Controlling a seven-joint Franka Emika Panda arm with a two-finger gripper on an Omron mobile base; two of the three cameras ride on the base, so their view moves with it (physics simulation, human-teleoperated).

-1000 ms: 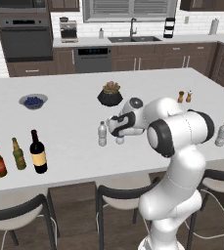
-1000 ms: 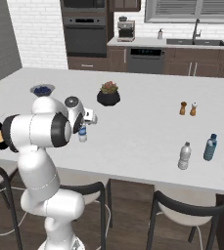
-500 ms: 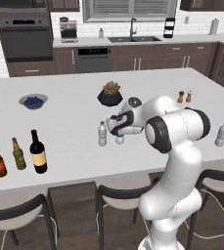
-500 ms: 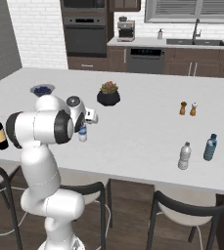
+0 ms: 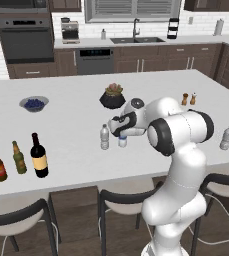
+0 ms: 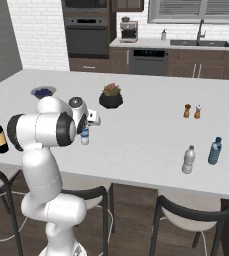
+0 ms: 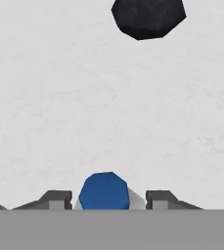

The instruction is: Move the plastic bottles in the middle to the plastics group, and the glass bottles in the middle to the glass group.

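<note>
Right now you are at the grasp step: your gripper straddles the small clear water bottle with the blue label mid-counter, jaws narrowed beside it, though you cannot tell whether they grip yet. Next, you'd confirm the hold, lift, and carry it right toward the teal-blue tinted bottle.

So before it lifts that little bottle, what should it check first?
1. Gripper over the blue-label bottle: ok, bottle sits between the fingers.
2. Grip firm: cannot tell, contact isn't visible.
3. Bottle upright: ok.
4. Plain bottle beside it out of the way: ok, standing apart to the side.
5. Plastics group ready: ok, two bottles upright, bare counter beside them.
6. Wine bottle sorted: ok, with the glass group.
</note>
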